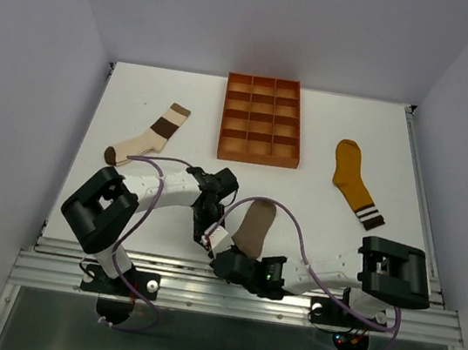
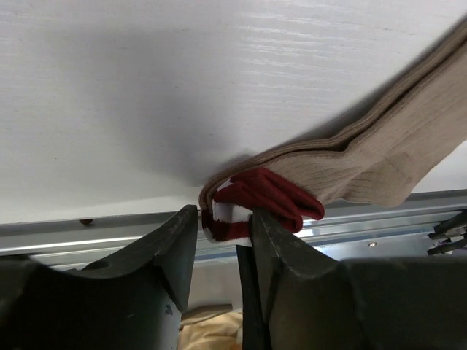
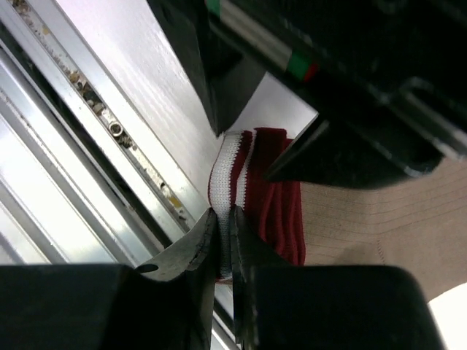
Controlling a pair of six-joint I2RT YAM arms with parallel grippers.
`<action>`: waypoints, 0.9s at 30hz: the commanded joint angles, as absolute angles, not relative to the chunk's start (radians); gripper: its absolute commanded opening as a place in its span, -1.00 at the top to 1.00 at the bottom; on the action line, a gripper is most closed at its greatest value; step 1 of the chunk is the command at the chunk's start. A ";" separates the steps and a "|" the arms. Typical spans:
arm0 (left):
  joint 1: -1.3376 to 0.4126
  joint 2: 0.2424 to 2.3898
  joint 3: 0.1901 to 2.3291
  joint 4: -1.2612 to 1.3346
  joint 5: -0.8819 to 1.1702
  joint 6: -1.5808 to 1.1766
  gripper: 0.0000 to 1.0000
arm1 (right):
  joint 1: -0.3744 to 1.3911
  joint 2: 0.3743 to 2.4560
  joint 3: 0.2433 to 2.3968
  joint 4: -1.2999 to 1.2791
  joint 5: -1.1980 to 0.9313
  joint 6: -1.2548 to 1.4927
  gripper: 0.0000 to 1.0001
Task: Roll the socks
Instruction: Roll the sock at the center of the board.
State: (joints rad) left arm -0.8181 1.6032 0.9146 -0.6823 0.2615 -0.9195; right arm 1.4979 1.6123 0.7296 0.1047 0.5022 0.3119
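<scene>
The taupe sock [image 1: 255,225] lies at the near edge of the surface [image 1: 157,102], between my arms. Long axis runs near-to-far: striped cuff [image 3: 232,171] nearest me, toe toward the tray [image 1: 255,157]. My right hand [image 3: 222,219] pinches the cuff rim. My left hand [image 2: 222,219] is spread, one finger touching the cuff. Judged light, limp, grippy knit; best held at the cuff, both layers.

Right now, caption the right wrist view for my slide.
Right gripper pinches the taupe sock's maroon-and-white striped cuff beside the table's aluminium edge rail.
</scene>
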 commanded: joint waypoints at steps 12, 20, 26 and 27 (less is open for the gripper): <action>-0.743 1.487 0.977 -0.638 0.114 -0.943 -0.04 | 1.221 1.398 0.558 0.235 0.062 0.451 0.99; -0.712 1.434 0.919 -0.577 0.135 -0.927 -0.05 | 1.112 1.371 0.462 0.351 -0.080 0.548 0.99; -0.721 1.422 0.876 -0.480 0.218 -0.884 -0.05 | 1.054 1.313 0.345 0.456 -0.095 0.664 0.99; -0.733 1.422 0.864 -0.471 0.224 -0.881 -0.05 | 1.045 1.299 0.338 0.457 -0.089 0.675 0.99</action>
